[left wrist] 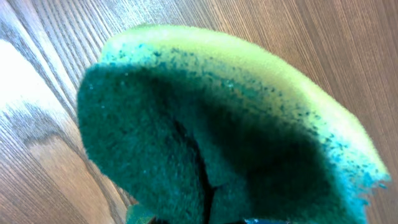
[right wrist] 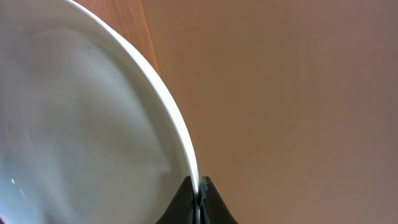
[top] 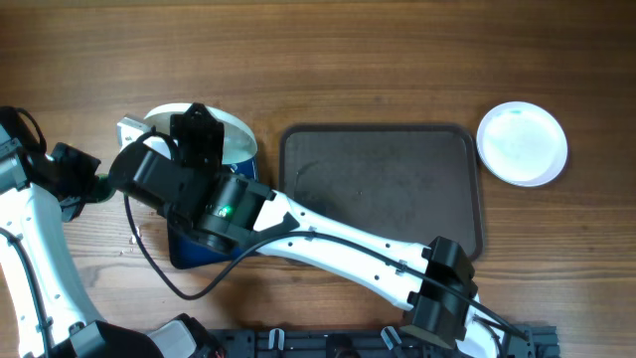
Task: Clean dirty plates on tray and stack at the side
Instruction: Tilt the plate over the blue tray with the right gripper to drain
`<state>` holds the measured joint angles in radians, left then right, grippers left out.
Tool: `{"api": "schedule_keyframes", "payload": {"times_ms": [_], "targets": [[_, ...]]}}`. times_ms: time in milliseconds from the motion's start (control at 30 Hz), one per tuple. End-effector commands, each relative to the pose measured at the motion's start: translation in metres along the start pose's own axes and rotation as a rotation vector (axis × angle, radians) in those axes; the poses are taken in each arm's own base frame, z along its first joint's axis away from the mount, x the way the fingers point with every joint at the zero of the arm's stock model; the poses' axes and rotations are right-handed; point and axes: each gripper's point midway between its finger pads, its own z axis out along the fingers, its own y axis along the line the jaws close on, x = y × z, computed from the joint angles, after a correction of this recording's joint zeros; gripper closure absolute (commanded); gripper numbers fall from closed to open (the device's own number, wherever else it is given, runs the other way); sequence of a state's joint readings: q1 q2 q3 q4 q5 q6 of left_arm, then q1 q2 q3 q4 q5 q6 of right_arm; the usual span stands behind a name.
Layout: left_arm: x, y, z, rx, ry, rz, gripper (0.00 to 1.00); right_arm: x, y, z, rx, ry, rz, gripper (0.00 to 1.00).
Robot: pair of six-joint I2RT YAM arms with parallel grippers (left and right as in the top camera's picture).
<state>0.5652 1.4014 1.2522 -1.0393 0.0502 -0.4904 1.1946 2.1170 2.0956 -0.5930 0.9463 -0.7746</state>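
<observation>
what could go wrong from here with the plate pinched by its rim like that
1. The right end effector pinches the plate only at its thin rim, so pressure from the sponge might twist it or slip it free.
2. The right arm reaches far across to the blue tray, close to the left arm, so they could bump.
3. Reaching the far-right plate means a long carry over the grey tray on that small grip.

The white right arm [top: 348, 249] reaches diagonally to the far left, its black right gripper [right wrist: 199, 186] clamped on a round white plate [right wrist: 74, 124]. The white left arm [top: 40, 229] stands at the left edge, its left gripper [top: 89, 184] closed on a green-and-yellow sponge [left wrist: 205, 124].
</observation>
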Motion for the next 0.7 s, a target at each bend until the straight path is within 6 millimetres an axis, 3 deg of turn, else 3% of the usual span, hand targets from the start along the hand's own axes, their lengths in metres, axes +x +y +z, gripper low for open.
{"api": "schedule_keyframes", "payload": {"times_ms": [0, 567, 667], "targets": [[-0.006, -0.001, -0.006, 0.013, -0.023, 0.006, 0.96, 0.0, -0.017, -0.002, 0.056, 0.021, -0.029, 0.95], [-0.005, -0.001, -0.006, 0.012, -0.022, 0.006, 0.96, 0.006, -0.025, 0.0, 0.096, 0.048, 0.061, 0.95], [-0.005, -0.001, -0.006, 0.011, -0.019, 0.006, 0.96, 0.006, -0.004, 0.003, -0.008, 0.018, 0.171, 0.96]]}}
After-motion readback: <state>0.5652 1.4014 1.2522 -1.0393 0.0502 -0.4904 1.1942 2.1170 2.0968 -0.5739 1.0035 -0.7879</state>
